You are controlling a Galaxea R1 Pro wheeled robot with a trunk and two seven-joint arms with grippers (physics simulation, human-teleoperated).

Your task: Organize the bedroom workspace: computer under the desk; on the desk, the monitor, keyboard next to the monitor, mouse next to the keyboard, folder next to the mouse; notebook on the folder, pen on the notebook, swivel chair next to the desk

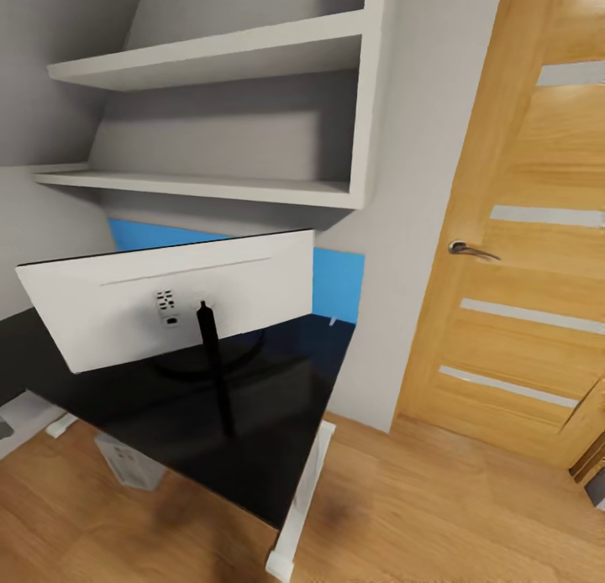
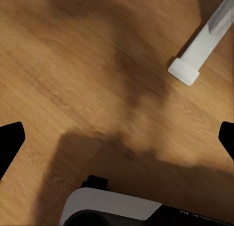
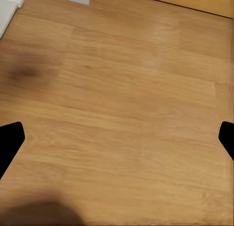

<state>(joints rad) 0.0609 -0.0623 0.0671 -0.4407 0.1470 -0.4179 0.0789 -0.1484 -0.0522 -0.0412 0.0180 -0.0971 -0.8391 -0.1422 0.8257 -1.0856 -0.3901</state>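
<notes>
Black desk (image 1: 252,449), monitor (image 1: 168,302) on it, back toward me; my left gripper (image 2: 117,138) and right gripper (image 3: 117,138) spread, empty over floor; driving closer risks knocking the monitor

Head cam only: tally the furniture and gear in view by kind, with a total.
Monitor: 1, on the desk, white back to the camera
Desk: 1
Computer: 1, under the desk
Wall shelves: 2
Door: 1
Total: 6
</notes>
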